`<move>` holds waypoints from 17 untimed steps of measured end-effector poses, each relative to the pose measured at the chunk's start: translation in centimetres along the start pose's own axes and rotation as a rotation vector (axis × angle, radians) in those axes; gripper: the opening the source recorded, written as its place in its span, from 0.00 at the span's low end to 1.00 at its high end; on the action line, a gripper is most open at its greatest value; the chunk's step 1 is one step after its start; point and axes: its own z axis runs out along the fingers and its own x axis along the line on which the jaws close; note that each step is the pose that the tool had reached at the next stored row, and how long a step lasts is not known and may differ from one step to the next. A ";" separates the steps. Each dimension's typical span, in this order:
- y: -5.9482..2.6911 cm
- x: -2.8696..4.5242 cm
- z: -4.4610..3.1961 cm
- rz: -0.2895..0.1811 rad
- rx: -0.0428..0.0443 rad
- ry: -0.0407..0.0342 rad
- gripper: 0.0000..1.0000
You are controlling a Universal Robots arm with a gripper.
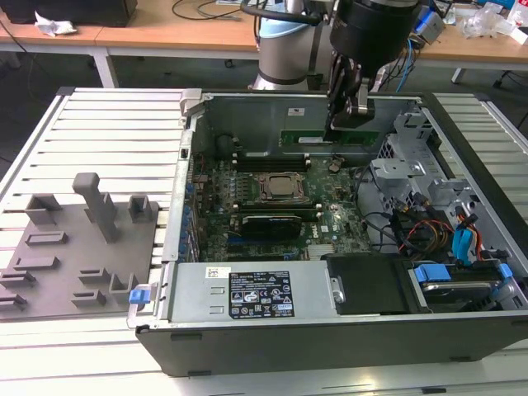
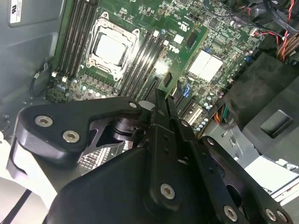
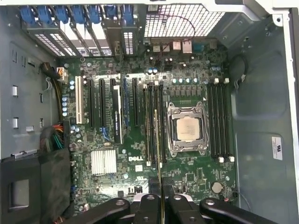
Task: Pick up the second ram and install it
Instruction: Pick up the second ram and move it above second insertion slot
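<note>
A: Where is the memory stick now?

B: The gripper [image 1: 350, 120] has its fingers pinched together on the second ram [image 1: 318, 138]. In the exterior view the stick hangs edge-down inside the computer case [image 1: 330, 351], at about one o'clock from the processor socket [image 1: 280, 188].

A: Is it seated?

B: It seems not. In the first wrist view its thin edge [image 3: 158, 154] runs parallel with the memory slots [image 3: 149, 109] and looks raised above them.

A: How will it handle?

B: Probably light and stiff, but thin and brittle, so it would not take twisting or a skewed push. The hold appears to be on the flat faces near the upper edge, which leaves the contact edge free.

A: And the grey tray [image 1: 66, 264]?

B: It sits at nine o'clock from the case, right beside it.
</note>
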 end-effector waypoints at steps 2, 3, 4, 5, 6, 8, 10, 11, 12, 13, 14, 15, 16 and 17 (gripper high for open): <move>-0.09 0.02 0.36 0.000 0.0000 0.0000 0.13; -0.10 0.01 0.65 0.000 0.0000 -0.0002 0.13; -0.06 0.01 0.75 0.000 0.0000 -0.0002 0.13; 0.00 0.01 0.85 0.000 0.0000 -0.0003 0.13; 0.05 0.02 0.95 0.000 0.0000 -0.0002 0.13; 0.16 0.05 1.26 0.000 0.0000 -0.0002 0.13; 0.14 0.09 1.98 0.000 0.0000 -0.0002 0.13; 0.13 0.10 2.19 0.000 0.0000 -0.0003 0.13; 0.12 0.11 2.33 0.000 -0.0001 -0.0002 0.13; 0.11 0.12 2.48 0.000 -0.0001 -0.0002 0.13; 0.10 0.13 2.72 0.000 -0.0001 -0.0002 0.13; 0.09 0.14 2.82 0.000 -0.0001 -0.0002 0.13; 0.09 0.14 2.83 0.000 -0.0001 0.0001 0.13; 0.09 0.14 2.85 0.000 -0.0001 -0.0001 0.13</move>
